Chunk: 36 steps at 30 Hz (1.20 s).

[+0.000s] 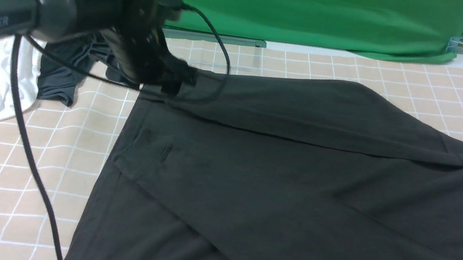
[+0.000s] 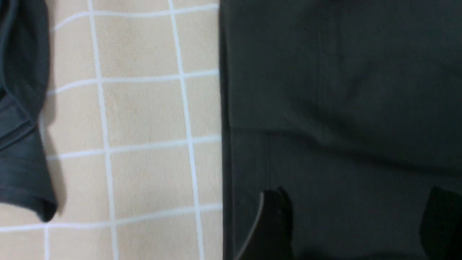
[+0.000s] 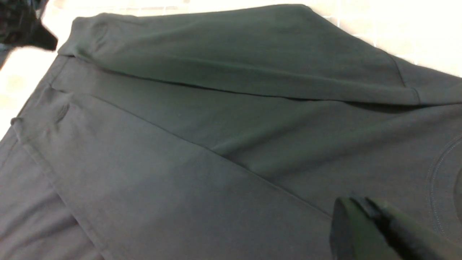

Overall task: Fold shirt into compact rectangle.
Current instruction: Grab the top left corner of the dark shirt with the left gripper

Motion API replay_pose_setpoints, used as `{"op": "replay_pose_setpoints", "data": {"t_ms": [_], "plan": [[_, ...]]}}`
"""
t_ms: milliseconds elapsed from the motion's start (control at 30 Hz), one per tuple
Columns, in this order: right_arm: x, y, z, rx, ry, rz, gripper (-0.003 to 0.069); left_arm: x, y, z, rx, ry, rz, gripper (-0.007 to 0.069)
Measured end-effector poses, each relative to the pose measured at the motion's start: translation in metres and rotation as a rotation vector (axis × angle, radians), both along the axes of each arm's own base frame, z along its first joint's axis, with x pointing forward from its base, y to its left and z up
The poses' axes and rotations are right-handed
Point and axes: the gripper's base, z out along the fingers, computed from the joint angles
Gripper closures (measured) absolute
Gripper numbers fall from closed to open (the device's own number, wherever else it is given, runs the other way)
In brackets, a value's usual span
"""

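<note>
Likely soft, light and limp, the black shirt [image 1: 297, 170] lies partly folded beneath both tools, best pinched at a folded edge, with the left tool [image 2: 357, 225] spread open, the right tool [image 3: 355, 216] clenched on nothing visible, a checked surface [image 1: 6, 172] beneath and a green backdrop [image 1: 318, 11] beyond.

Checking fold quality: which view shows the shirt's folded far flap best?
The right wrist view: most of the flap shows unobstructed. The front view has it, but the left arm hides one end. The left wrist view shows only a patch of the shirt.
</note>
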Motion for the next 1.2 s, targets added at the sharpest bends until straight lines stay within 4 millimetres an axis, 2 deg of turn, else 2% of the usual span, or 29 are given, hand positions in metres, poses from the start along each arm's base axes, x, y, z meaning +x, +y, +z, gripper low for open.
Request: {"op": "replay_pose_setpoints", "data": {"t_ms": [67,267,500,600,667,767,833,900,1067,1200], "plan": [[0.0,0.0,0.0,0.0,0.0,0.0,0.0599,0.018,0.011,-0.005,-0.048,-0.002,0.044,0.0076],[0.0,0.0,0.0,0.0,-0.001,0.0,0.0599,0.048,0.018,-0.03,-0.064,0.008,0.061,0.0078],[0.0,0.0,0.001,0.0,-0.008,-0.003,0.0588,0.059,0.015,-0.059,-0.062,0.046,0.064,0.009],[0.001,0.0,0.001,0.001,-0.01,-0.004,0.0588,0.061,0.015,-0.061,-0.06,0.049,0.064,0.0137],[0.001,0.0,0.001,0.001,-0.011,-0.004,0.0588,0.061,0.015,-0.061,-0.061,0.048,0.064,0.0194],[0.001,0.0,0.001,0.001,-0.017,-0.006,0.0588,0.061,0.014,-0.063,-0.054,0.048,0.05,0.0344],[0.001,0.0,0.001,0.001,-0.018,-0.006,0.0588,0.061,0.015,-0.061,-0.035,0.041,0.017,0.0502],[0.001,0.0,0.001,0.001,-0.018,-0.006,0.0588,0.06,0.015,-0.057,-0.023,0.035,-0.008,0.0554],[0.001,0.0,0.001,0.001,-0.018,-0.006,0.0588,0.057,0.016,-0.029,-0.012,-0.017,-0.035,0.0558],[0.001,0.0,0.001,0.001,-0.018,-0.006,0.0588,0.056,0.017,-0.018,0.002,-0.04,-0.041,0.0558]]}}
